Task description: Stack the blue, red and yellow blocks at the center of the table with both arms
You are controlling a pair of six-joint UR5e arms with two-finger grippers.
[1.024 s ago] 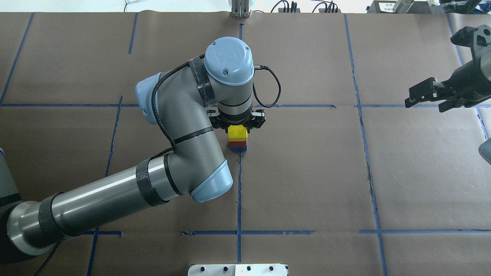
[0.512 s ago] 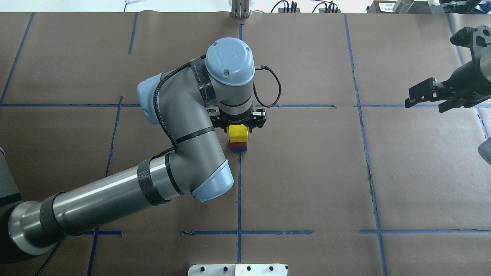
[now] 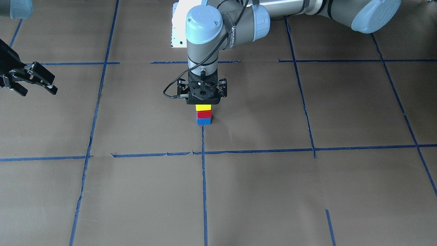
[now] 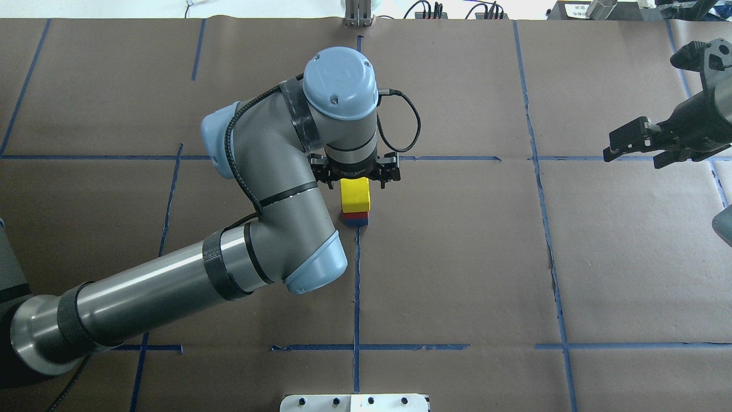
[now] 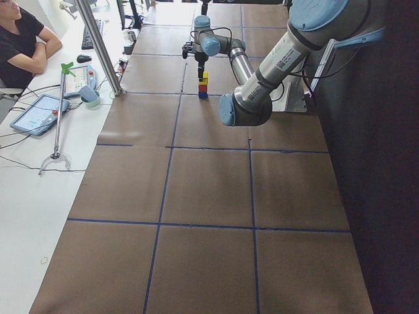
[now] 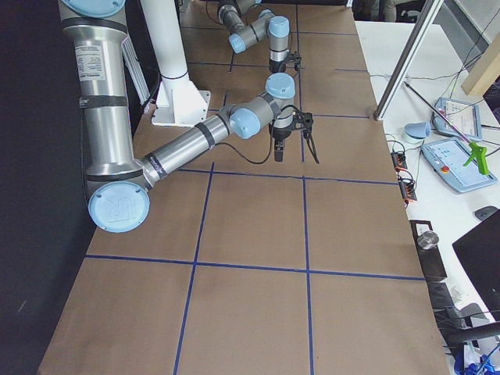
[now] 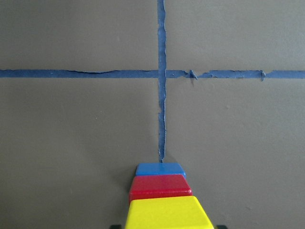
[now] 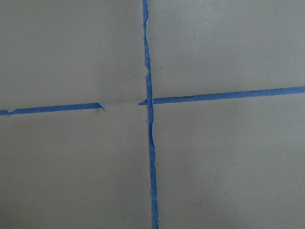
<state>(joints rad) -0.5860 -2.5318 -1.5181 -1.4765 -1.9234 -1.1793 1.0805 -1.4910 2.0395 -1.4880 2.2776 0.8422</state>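
Three blocks stand stacked at the table's (image 4: pixel 457 257) middle, on a blue tape line: the blue block (image 3: pixel 203 121) at the bottom, the red block (image 3: pixel 203 114) on it, the yellow block (image 4: pixel 355 195) on top. My left gripper (image 4: pixel 355 173) hangs open straight above the yellow block, its fingers spread wider than the block and off it. In the left wrist view the yellow block (image 7: pixel 167 214) fills the bottom edge with red (image 7: pixel 160 187) and blue (image 7: pixel 159 169) beneath. My right gripper (image 4: pixel 632 153) is open and empty, far out at the table's right side.
The robot's white base plate (image 4: pixel 354 402) sits at the near table edge. Beyond the far edge a side table (image 5: pixel 39 163) carries tablets, cables and a metal pole (image 5: pixel 98 46), and a person (image 5: pixel 23 36) sits there. Brown paper lies bare around the stack.
My left gripper has risen off the stack, so more of the yellow block's top shows. The stack and the right arm have stayed still.
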